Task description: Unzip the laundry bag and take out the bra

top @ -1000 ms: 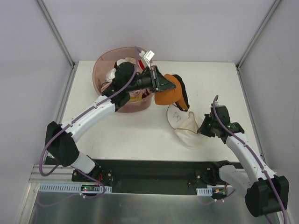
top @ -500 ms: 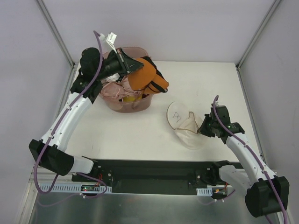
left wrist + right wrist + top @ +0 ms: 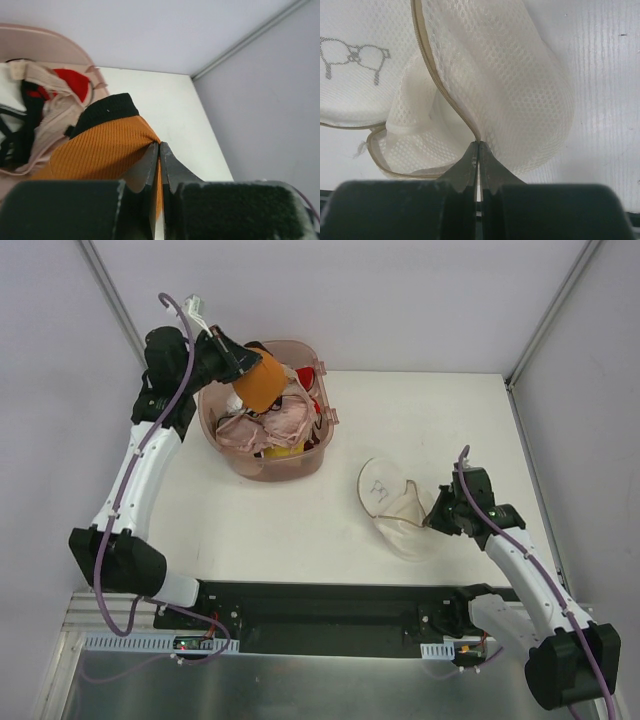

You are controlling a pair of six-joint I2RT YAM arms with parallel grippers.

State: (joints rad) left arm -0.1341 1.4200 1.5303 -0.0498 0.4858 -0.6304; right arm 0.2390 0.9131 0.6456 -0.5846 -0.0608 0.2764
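The white worktop (image 3: 250, 520) carries a pink tub (image 3: 268, 470) at its far left, heaped with clothes. Among them lies the pale pink lacy bra (image 3: 270, 427), over a yellow garment (image 3: 283, 451).

Well apart to the right, the mesh laundry bag (image 3: 392, 502) (image 3: 510, 90) lies on the worktop unzipped, its two halves spread. The right end effector (image 3: 437, 512) (image 3: 478, 144) is clenched on the bag's zip rim.

The left end effector (image 3: 238, 365) (image 3: 159, 145) is raised over the tub's far-left rim, pinching an orange ribbed garment (image 3: 262, 382) (image 3: 105, 150) with a black band.
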